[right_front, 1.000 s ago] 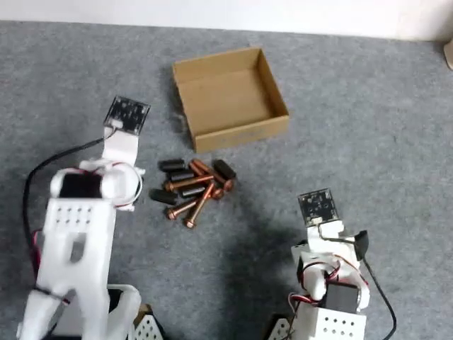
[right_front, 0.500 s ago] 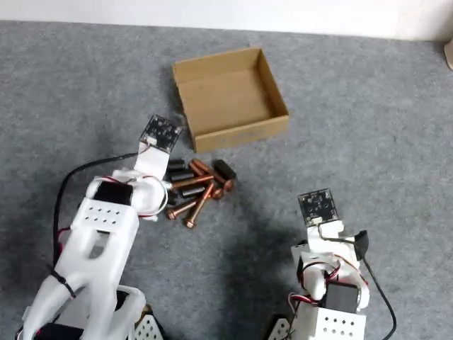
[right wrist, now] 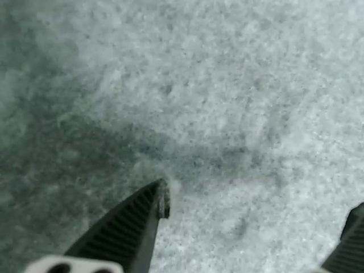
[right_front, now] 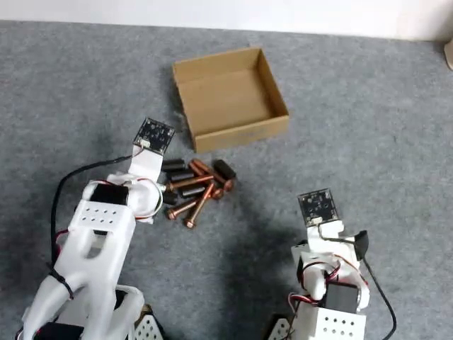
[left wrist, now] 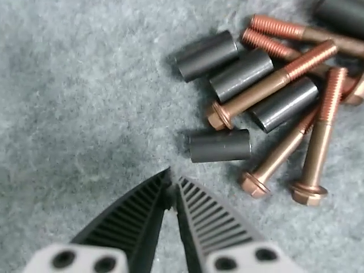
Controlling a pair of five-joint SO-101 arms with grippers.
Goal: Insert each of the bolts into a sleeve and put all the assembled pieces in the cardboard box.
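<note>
Grey carpet (right_front: 368, 142) holds coppery flanged bolts (left wrist: 272, 84) and dark smooth sleeves (left wrist: 220, 145); left pincer (left wrist: 173, 181) closed empty, right pincer (right wrist: 259, 207) spread wide.

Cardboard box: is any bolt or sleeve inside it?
No, the cardboard box is bare inside; bolts and sleeves lie piled on the carpet outside.

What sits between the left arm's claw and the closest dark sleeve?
Nothing but bare grey mat. In the left wrist view, the left gripper sits just short of the nearest sleeve, not touching it.
</note>
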